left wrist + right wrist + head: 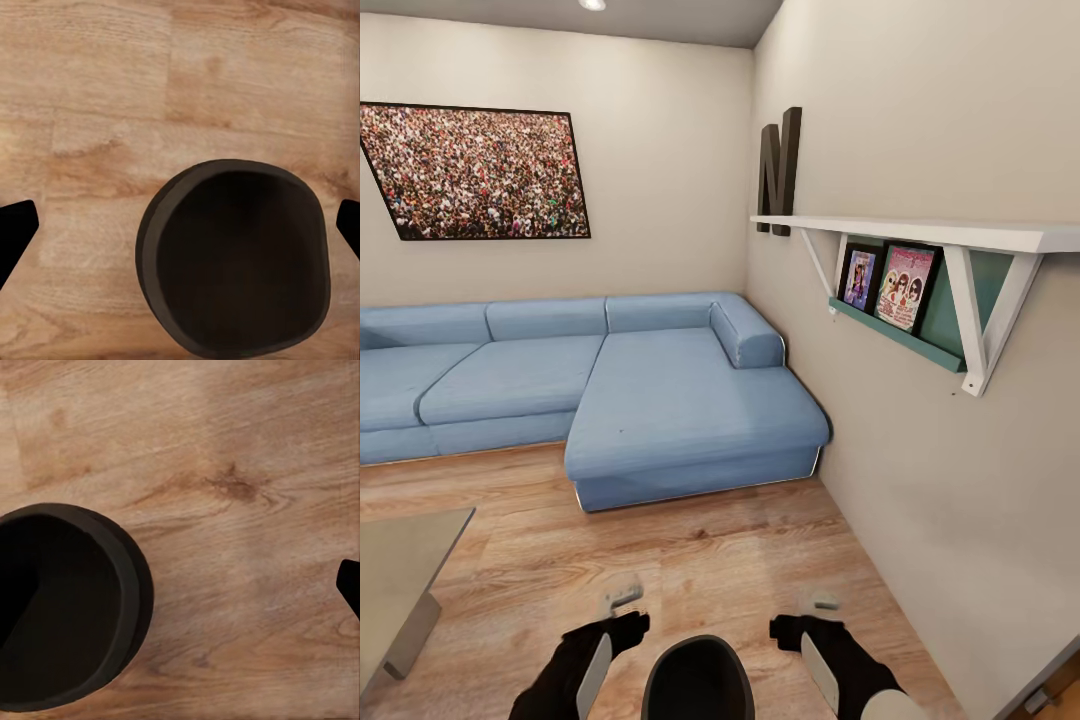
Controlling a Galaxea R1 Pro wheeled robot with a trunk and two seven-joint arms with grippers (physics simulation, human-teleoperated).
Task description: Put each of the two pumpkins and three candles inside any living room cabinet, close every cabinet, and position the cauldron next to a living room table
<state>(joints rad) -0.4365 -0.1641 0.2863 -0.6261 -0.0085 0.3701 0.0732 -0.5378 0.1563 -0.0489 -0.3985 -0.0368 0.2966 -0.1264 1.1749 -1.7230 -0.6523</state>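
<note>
The black cauldron point(698, 682) stands on the wood-plank floor at the bottom of the head view, between my two arms. Its wide dark mouth faces up in the left wrist view point(234, 259) and the right wrist view point(64, 607). My left gripper point(622, 598) hangs just left of it and my right gripper point(818, 604) just right of it. Both are open and hold nothing. Black fingertips point(15, 232) sit at the edges of the wrist views. A corner of the glossy grey table point(400, 560) is at the lower left. Pumpkins, candles and cabinet are out of view.
A blue L-shaped sofa point(660, 400) fills the far corner under a framed crowd picture point(475, 172). On the right wall, close by, a white shelf point(920, 232) with framed pictures juts out. Bare plank floor point(710, 550) lies between the sofa and me.
</note>
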